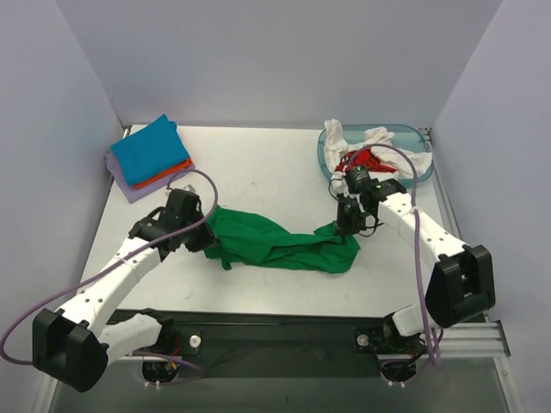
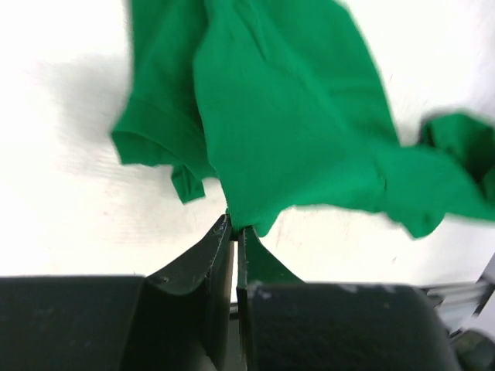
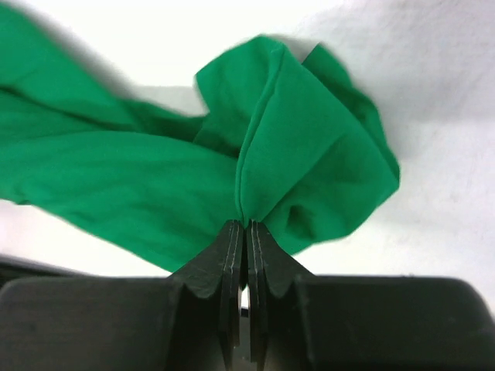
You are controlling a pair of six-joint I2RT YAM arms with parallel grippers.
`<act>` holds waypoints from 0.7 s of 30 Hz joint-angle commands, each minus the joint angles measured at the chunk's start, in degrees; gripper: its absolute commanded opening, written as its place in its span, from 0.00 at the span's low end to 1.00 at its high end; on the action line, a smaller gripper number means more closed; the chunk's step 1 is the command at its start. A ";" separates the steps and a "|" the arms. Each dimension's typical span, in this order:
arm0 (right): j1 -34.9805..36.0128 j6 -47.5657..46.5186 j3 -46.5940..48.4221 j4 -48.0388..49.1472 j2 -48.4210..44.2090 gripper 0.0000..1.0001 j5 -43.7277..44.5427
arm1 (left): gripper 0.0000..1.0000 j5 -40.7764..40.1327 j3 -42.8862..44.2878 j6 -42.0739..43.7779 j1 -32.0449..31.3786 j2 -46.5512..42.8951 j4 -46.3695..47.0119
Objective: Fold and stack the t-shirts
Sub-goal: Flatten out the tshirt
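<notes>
A bright green t-shirt (image 1: pixel 275 243) lies stretched and rumpled across the middle of the white table between my two arms. At its left end my left gripper (image 1: pixel 207 234) is shut on the cloth; the left wrist view has the green t-shirt (image 2: pixel 294 116) pinched at the left gripper (image 2: pixel 235 224). My right gripper (image 1: pixel 344 231) is shut on the right end, where a bunched fold of the green t-shirt (image 3: pixel 302 154) runs into the right gripper (image 3: pixel 246 226). A folded stack sits at the back left: a blue t-shirt (image 1: pixel 152 150) over an orange one (image 1: pixel 164 178) and a lavender one (image 1: pixel 133 187).
A translucent blue tub (image 1: pixel 413 139) at the back right holds a white shirt (image 1: pixel 379 142) and a red shirt (image 1: pixel 362 161). Grey walls close in the table on three sides. A black rail (image 1: pixel 284 331) carries the arm bases along the near edge.
</notes>
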 commanded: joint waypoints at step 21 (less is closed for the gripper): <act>7.13 -0.09 -8.27 -21.22 -16.04 0.29 9.10 | 0.00 -1.88 -0.30 7.29 23.54 -16.15 -10.97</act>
